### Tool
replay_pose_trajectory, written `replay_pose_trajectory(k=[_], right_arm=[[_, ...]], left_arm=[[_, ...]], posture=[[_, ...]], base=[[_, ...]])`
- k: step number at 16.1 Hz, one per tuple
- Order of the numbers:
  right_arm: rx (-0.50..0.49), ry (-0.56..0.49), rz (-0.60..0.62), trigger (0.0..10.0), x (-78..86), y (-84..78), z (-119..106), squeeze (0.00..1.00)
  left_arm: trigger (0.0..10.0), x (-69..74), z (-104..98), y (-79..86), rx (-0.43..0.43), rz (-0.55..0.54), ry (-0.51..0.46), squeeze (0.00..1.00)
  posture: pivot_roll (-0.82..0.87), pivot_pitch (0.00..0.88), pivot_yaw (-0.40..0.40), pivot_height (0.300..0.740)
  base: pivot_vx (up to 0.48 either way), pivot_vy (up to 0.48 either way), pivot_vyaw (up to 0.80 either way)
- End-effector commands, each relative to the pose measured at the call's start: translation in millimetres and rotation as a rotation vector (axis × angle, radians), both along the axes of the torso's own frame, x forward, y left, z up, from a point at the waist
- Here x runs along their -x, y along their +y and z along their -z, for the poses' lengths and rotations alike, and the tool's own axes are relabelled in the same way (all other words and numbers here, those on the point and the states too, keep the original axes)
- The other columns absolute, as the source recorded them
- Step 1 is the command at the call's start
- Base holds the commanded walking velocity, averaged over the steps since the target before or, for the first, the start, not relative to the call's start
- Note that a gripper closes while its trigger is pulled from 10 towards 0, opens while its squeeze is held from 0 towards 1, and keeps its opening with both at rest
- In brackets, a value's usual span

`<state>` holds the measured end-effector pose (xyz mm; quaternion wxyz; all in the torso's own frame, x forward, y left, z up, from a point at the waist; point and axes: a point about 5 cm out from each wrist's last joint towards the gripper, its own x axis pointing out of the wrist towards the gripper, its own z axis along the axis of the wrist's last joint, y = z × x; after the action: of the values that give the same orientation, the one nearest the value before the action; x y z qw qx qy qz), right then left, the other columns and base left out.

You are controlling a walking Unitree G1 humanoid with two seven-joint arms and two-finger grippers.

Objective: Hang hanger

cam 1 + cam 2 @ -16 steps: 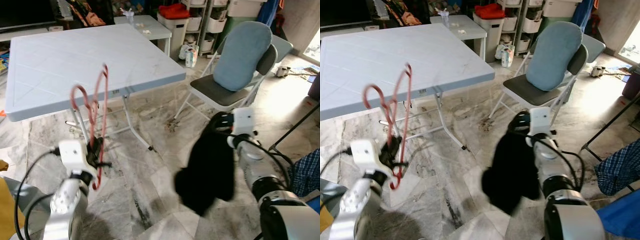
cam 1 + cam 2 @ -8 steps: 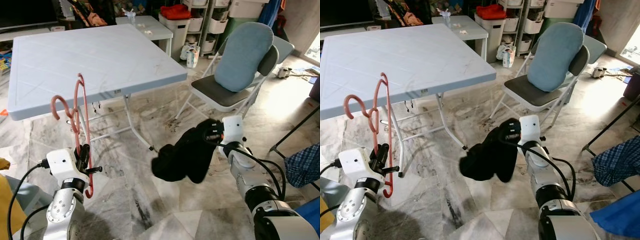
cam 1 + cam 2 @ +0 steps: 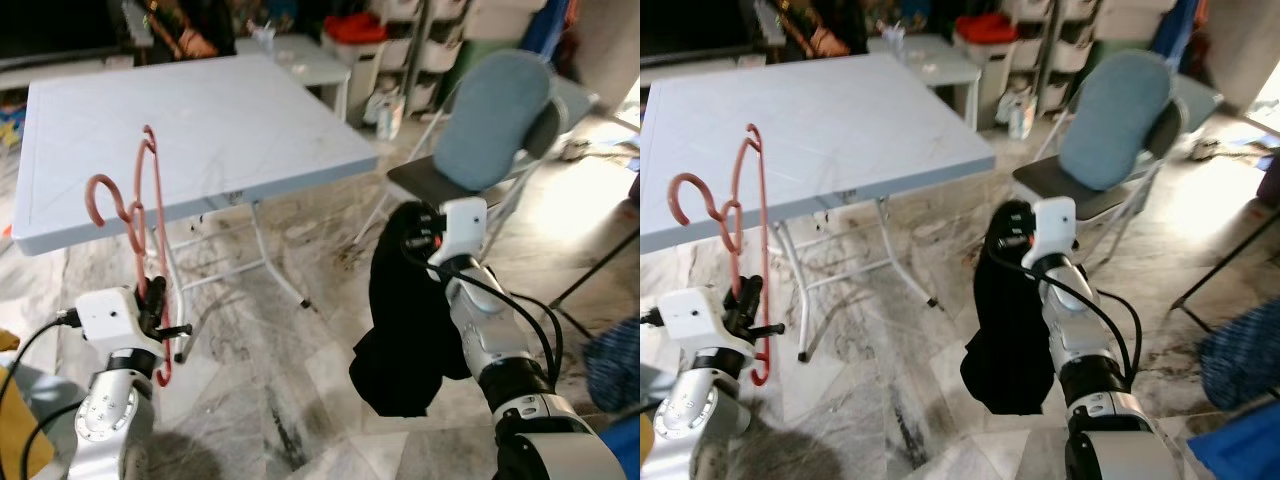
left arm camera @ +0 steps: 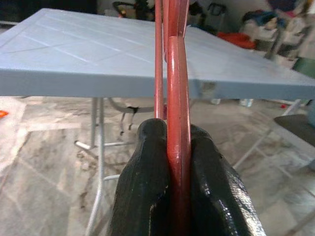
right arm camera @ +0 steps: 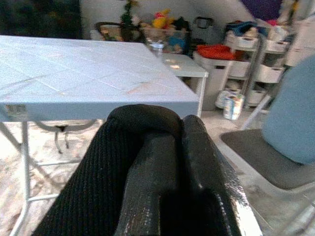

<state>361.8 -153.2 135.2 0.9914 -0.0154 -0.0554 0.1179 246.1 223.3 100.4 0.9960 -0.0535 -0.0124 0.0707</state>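
My left gripper (image 4: 178, 162) clamped the red hanger (image 3: 143, 215) upright before the folding table (image 3: 200, 120); my right gripper (image 3: 415, 240) gripped a hanging black garment (image 3: 408, 320).

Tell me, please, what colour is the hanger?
The hanger is red, clearest in the left wrist view.
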Motion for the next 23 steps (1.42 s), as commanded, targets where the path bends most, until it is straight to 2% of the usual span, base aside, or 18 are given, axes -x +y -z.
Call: replay_pose_trajectory(k=[1,3,4,9,10,11,20,23], right_arm=[[-0.003,-0.031,-0.012,10.0,0.4,0.6,-9,0.0],[-0.014,-0.042,-0.048,10.0,4.3,4.1,-11,0.0],[0.005,-0.053,-0.061,10.0,8.0,6.6,-10,0.0],[-0.023,0.0,-0.063,10.0,13.2,9.3,-2,0.0],[-0.08,0.001,-0.066,10.0,13.7,8.5,-5,0.0],[-0.093,0.001,-0.066,10.0,13.7,8.3,-5,0.0],[-0.062,-0.016,-0.099,10.0,12.9,15.4,-12,0.0],[-0.059,-0.023,-0.116,10.0,15.7,16.1,-12,0.0]], left_arm=[[10.0,-1.9,-9,0.2,-0.007,0.008,-0.031,0.0],[10.0,0.9,-9,0.9,-0.008,0.007,-0.023,0.0],[10.0,2.6,-7,-1.5,-0.007,0.019,-0.01,0.0],[10.0,-1.3,-9,-4.7,-0.045,0.051,-0.002,0.0],[10.0,-2.3,-8,-6.0,-0.052,0.057,0.005,0.0],[10.0,-2.4,-8,-6.3,-0.052,0.058,0.006,0.0],[10.0,-7.3,-9,-11.2,-0.045,0.075,-0.004,0.0],[10.0,-10.2,-14,-16.7,-0.045,0.091,-0.025,0.0]], posture=[[0.02,0.0,-0.044,0.74],[0.02,0.0,-0.033,0.74],[0.02,0.0,-0.031,0.74],[0.02,0.0,-0.033,0.74],[0.02,0.0,-0.034,0.74],[0.02,0.0,-0.034,0.74],[0.02,0.0,-0.036,0.74],[0.01,0.0,-0.029,0.74]], base=[[0.337,0.0,0.0],[0.337,0.0,0.0],[0.337,0.0,0.79],[0.346,0.0,0.79],[0.375,0.0,0.0],[0.375,0.0,0.0],[0.428,0.0,0.0],[0.426,0.0,0.76]])
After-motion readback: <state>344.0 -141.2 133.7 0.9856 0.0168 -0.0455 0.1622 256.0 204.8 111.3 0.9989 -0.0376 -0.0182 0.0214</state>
